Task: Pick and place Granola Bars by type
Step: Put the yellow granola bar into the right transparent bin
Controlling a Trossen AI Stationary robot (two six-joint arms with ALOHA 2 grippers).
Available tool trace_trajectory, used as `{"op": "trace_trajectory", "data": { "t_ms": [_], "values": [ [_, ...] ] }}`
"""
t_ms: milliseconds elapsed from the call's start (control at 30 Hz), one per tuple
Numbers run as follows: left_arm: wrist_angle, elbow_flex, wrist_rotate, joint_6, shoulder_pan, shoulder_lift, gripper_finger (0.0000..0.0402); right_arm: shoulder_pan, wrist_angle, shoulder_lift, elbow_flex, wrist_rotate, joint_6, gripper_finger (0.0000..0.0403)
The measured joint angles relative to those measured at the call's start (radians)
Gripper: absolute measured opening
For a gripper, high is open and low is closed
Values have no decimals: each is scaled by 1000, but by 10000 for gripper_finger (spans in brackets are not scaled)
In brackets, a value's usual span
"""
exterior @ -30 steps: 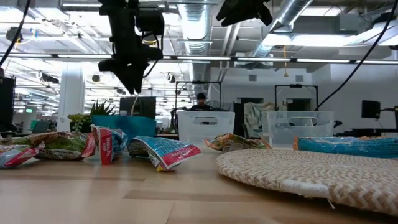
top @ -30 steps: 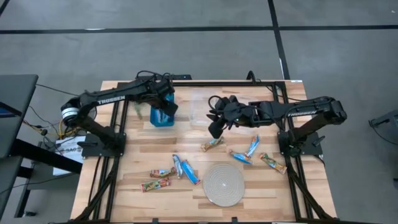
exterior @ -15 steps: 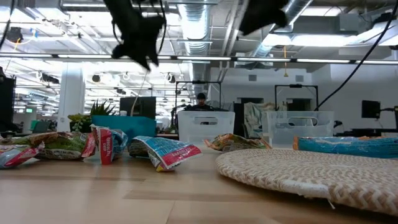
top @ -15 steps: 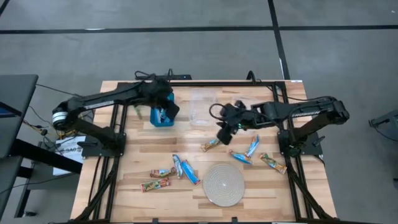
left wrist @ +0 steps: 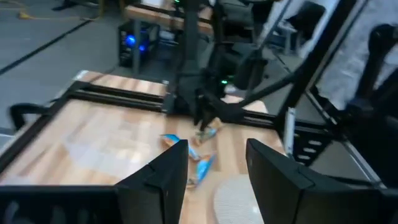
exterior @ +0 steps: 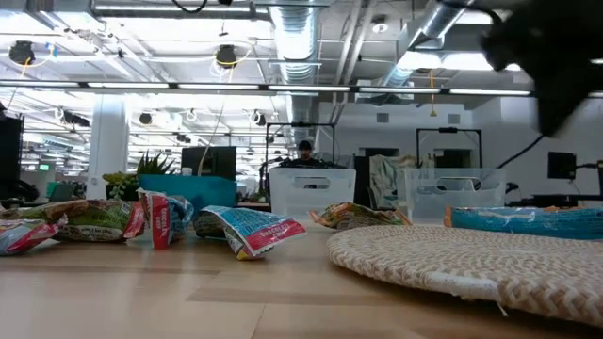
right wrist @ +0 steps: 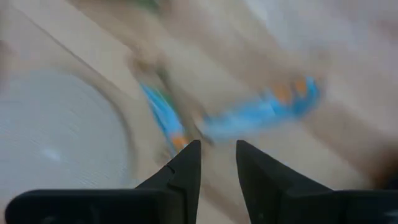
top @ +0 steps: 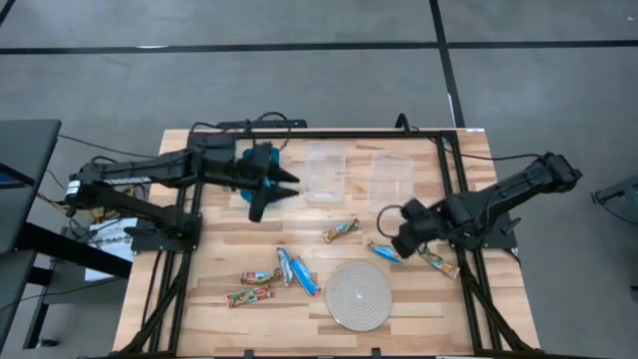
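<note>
Granola bars lie loose on the wooden table. In the high view, two red-green-brown bars [top: 250, 286] and two blue bars [top: 297, 272] lie near the table's middle, and a tan-gold bar [top: 340, 231] lies farther back. My right gripper [top: 398, 240] is open above the table, over a pair of blue bars [top: 385, 251] that show just past its fingers in the right wrist view [right wrist: 261, 111]. Another tan bar [top: 439, 262] lies to its right. My left gripper [top: 282, 191] is open and empty, level, beside the teal bin [top: 257, 160].
A round white woven disc [top: 360, 295] lies at the near side, close to the right gripper. Two clear bins [top: 324, 172] [top: 391, 178] stand along the far side beside the teal bin. Bare wood lies left of the bars and between bins and bars.
My right gripper has swept from beside the clear bin toward the table's near right and down, and now hangs over the blue bars. My left gripper has drawn away from over the teal bin toward the near side and tipped from pointing down to roughly level.
</note>
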State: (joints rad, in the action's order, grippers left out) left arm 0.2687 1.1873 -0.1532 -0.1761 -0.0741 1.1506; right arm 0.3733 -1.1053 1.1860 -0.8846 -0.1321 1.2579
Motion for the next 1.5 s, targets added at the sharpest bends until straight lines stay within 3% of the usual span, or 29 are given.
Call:
{"op": "trace_trajectory", "data": {
  "t_ms": [133,267,500,633,967,1233,1333,1500],
  "values": [
    [4,0,0,0,42,49,153,53,-47,45,41,88,26,107],
    [3,0,-21,-1,59,77,153,87,-57,103,52,180,26,148],
    [2,0,-25,-9,83,80,153,173,-98,206,52,208,26,238],
    [2,0,-22,-20,86,81,152,214,-78,275,52,209,17,255],
    [-4,-2,-43,-51,141,164,152,255,53,442,79,228,-60,241],
    [-13,-1,-13,-80,166,170,152,247,110,427,141,242,-47,219],
    [-9,-1,-14,-99,168,170,152,247,118,411,148,224,-42,193],
    [-16,-1,13,-108,179,170,152,240,106,404,166,220,-25,114]
  ]
}}
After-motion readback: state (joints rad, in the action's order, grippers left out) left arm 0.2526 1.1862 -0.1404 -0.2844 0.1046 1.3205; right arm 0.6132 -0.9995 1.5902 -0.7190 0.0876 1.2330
